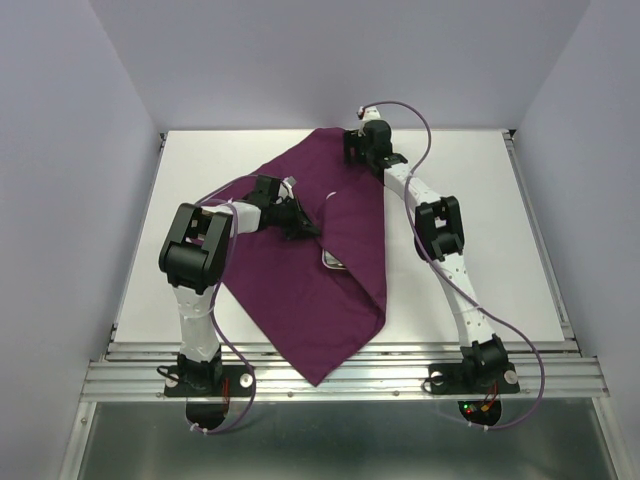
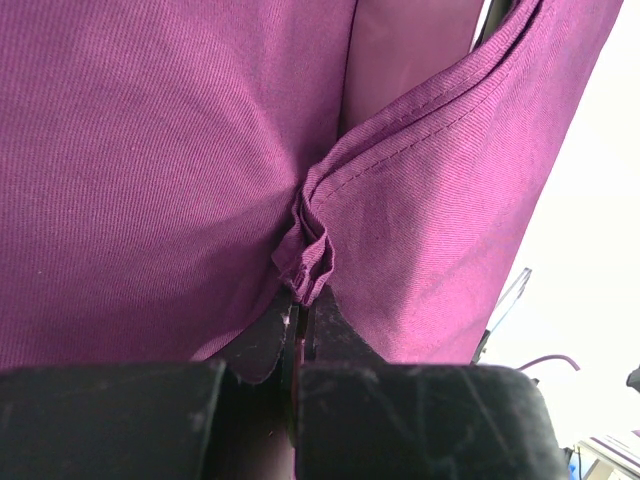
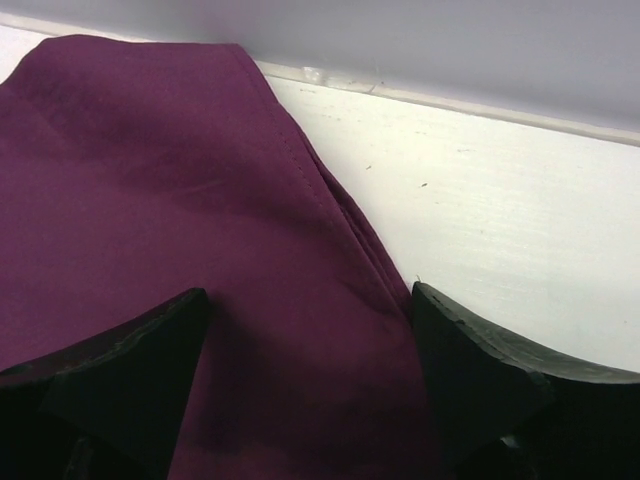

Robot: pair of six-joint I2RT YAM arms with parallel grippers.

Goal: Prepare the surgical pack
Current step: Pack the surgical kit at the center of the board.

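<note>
here the purple wrap (image 2: 150,150) sits pinched in the left pincer (image 2: 301,306).

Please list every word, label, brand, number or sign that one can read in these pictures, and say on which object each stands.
None can be read. The purple cloth is plain, the white table bears no marking, and the arms show no legible label. The lights at the right arm's base are only coloured dots.
</note>
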